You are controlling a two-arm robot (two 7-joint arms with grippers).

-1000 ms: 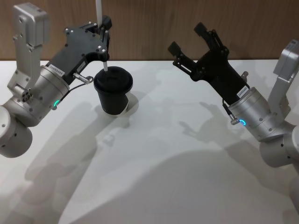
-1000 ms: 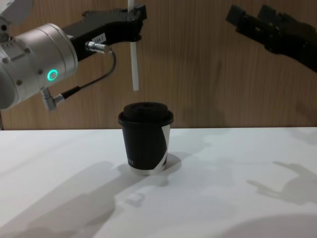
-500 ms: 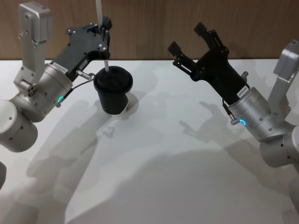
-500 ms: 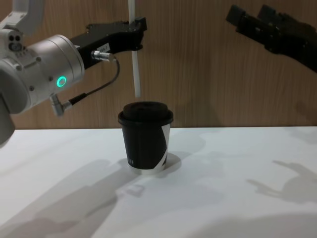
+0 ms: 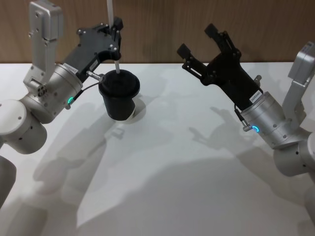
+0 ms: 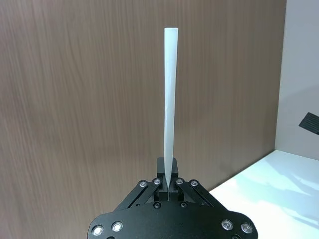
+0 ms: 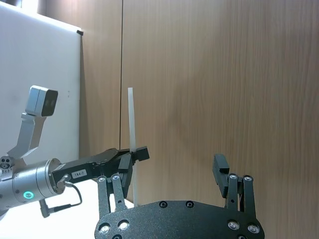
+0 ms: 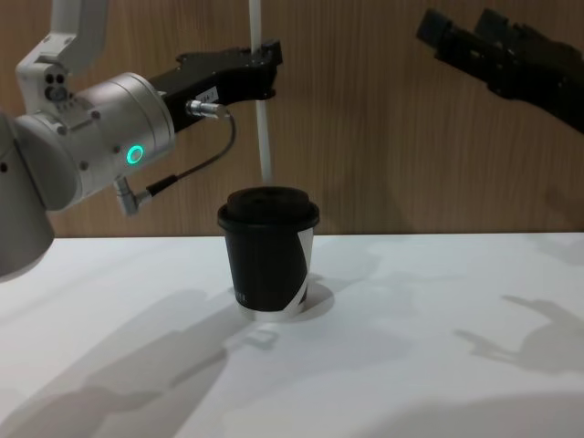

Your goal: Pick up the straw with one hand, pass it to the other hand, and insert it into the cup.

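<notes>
The straw (image 8: 263, 137) looks light, thin and slippery; left claw (image 8: 265, 57) grasps it partway along, upright above the cup (image 8: 269, 265); right claw (image 5: 197, 39) released.

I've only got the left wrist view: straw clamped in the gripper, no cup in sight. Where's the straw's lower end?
Observer: The chest view shows the straw upright in the left gripper, its lower end just above the lid of the cup, not inside.
Operator: Lined up sideways?
Observer: From the chest, yes: it hangs about over the lid's middle.
Operator: Right arm in the way?
Observer: No, the right gripper is open, raised well off to the cup's right.
</notes>
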